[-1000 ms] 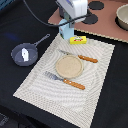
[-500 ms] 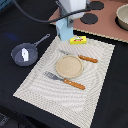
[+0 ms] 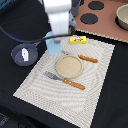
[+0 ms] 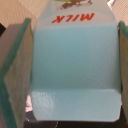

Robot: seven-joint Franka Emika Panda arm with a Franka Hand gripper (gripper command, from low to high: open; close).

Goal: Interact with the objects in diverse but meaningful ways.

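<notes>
On my wrist feed I read "MILK" in red capitals, upside down, on the pale blue carton point(image 4: 75, 60).

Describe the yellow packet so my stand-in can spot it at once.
Start from the striped placemat under the round beige plate. Follow the mat to its far edge, next to the brown stove top with black burners. There, beside the arm, lies the flat yellow packet: the only bright yellow thing, rectangular with small red and dark print, unlike the wooden-handled knife nearby.
</notes>
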